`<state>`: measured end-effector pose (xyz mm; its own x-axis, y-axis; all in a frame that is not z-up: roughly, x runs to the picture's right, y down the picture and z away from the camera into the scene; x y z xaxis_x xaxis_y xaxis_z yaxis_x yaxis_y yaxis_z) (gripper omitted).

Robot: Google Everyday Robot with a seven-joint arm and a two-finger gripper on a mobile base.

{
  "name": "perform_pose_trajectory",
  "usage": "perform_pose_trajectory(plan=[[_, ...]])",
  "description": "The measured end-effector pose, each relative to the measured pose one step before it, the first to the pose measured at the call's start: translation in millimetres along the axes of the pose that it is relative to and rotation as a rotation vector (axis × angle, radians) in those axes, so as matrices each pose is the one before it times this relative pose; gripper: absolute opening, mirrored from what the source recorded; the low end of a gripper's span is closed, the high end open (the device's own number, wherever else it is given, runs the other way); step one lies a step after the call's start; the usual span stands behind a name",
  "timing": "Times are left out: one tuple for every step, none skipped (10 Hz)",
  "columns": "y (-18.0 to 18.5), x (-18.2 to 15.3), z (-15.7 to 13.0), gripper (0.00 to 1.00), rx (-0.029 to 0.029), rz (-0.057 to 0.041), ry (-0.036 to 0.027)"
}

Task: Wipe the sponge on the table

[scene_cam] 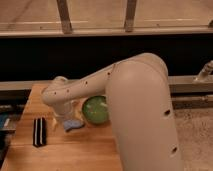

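The blue-grey sponge [73,123] lies on the light-brown wooden table [75,150], just left of a green bowl [95,110]. My white arm reaches in from the right, and its wrist bends down at the left. My gripper [65,114] hangs directly over the sponge's left end, well clear of it. Part of the sponge is hidden under the gripper.
A black-and-white striped oblong [39,131] lies on the table to the left of the sponge. The bowl stands tight against the upper arm's left side. A dark rail and windows run behind the table's far edge.
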<state>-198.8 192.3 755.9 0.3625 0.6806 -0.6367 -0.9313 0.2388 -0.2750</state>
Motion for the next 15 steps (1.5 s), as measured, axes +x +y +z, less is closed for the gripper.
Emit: perform_pose_trajectory(plan=[[1.96, 0.0, 5.04, 0.8, -0.01051, -0.00713, 0.01266], [2.25, -1.53, 6.71, 0.8, -0.01316, -0.00429, 0.01191], [1.78, -1.64, 4.48, 0.8, -0.00535, -0.0034, 0.00806], [2.51, -3.74, 5.99, 0.8, -0.00917, -0.00396, 0.01001], [2.04, -3.34, 3.85, 0.8, -0.00752, -0.00113, 0.00542], [0.45, -2.99, 4.05, 0.8, -0.00458, 0.00089, 0.00889], [0.08, -2.29, 2.87, 0.8, -0.00304, 0.00094, 0.00559], [0.9, -3.49, 3.13, 0.8, -0.0039, -0.00123, 0.00501], [0.79, -3.26, 1.59, 0.8, -0.00186, -0.0037, 0.00029], [0.22, -2.88, 0.99, 0.8, -0.00023, -0.00421, -0.00087], [-1.11, -4.19, 0.48, 0.8, 0.00773, -0.01572, -0.00384], [0.92, -4.92, -0.24, 0.8, 0.01572, -0.0266, -0.00778], [0.18, -3.78, 0.02, 0.8, 0.01636, -0.01764, -0.00584], [1.38, -4.53, -0.18, 0.8, 0.01513, -0.01742, -0.00575], [-1.25, -4.66, 0.96, 0.8, 0.01426, -0.00956, -0.0041]])
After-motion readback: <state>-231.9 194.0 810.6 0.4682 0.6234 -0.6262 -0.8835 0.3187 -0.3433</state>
